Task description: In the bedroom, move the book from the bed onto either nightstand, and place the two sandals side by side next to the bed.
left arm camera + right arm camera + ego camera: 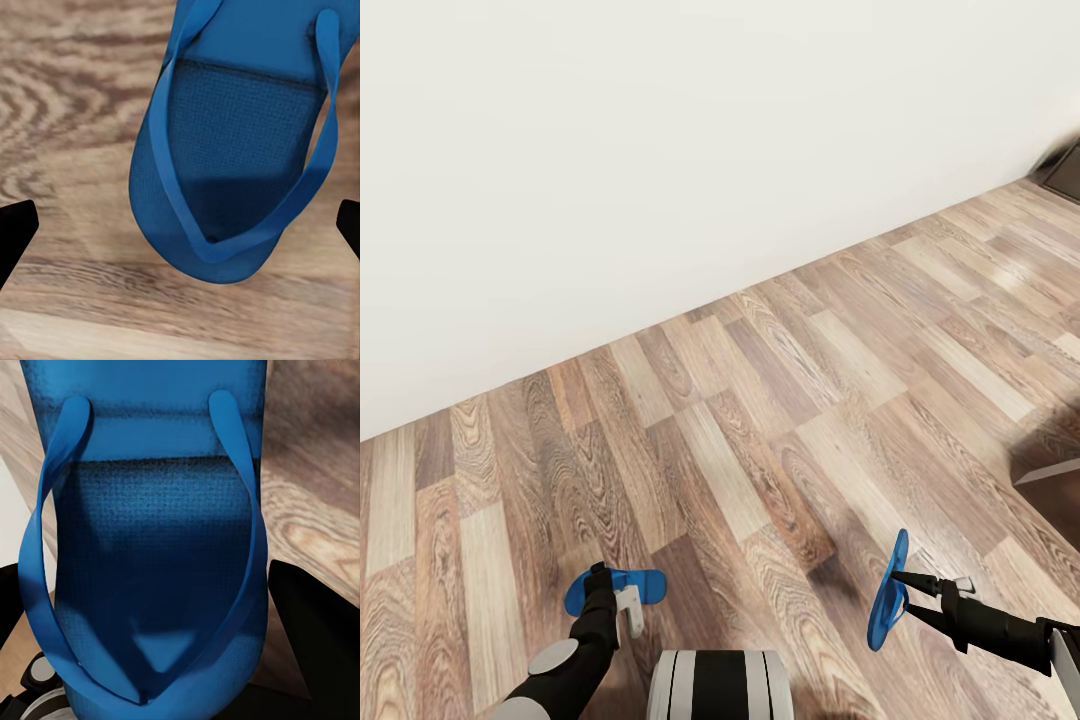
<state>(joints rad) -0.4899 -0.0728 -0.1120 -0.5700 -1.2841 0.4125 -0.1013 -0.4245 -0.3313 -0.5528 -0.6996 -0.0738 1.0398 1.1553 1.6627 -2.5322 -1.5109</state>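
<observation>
A sandal rides in the right gripper above the wood-plank floor [760, 420]. Left gripper [612, 590] is open at one blue sandal [630, 585] lying flat. Right gripper [900, 590] pinches the other sandal [888, 590], held on edge.

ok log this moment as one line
left claw: open at flat blue sandal | right claw: shut on second blue sandal, on edge | wood-plank floor
</observation>
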